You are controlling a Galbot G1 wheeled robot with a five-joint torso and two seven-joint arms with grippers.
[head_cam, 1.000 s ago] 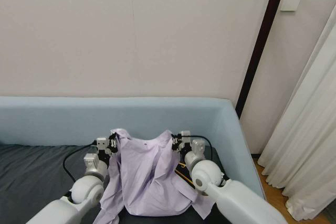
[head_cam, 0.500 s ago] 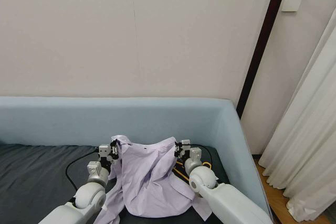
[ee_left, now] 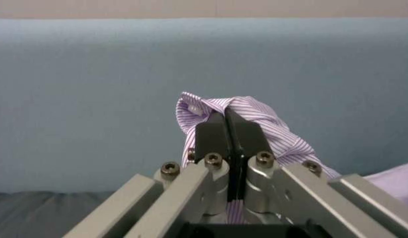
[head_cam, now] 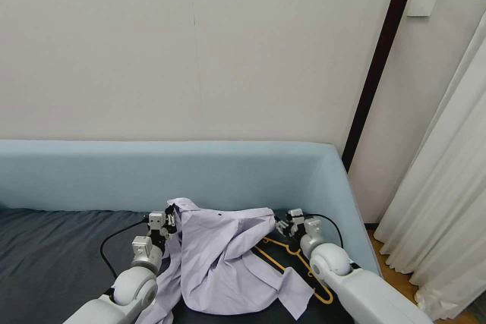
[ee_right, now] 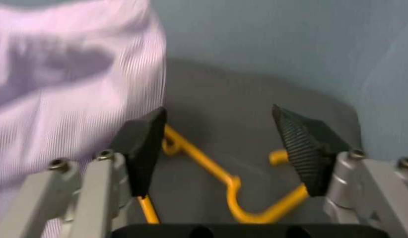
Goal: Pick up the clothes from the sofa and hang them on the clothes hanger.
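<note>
the lilac striped shirt (head_cam: 220, 263) was heaped on the dark seat of the sofa (head_cam: 152, 168), toward its right end, with one corner held up on the left. the left gripper (ee_left: 225, 115) had its fingers pressed together, pinching that corner of cloth. the right gripper (ee_right: 221, 139) sat just right of the shirt, fingers spread wide over the yellow hanger (ee_right: 204, 163) lying on the seat.

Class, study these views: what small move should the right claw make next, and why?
Probably lower the open right claw around the yellow hanger lying on the dark sofa seat just below it. The left claw is shut on the lilac striped shirt, so the hanger is the piece not yet held.
</note>
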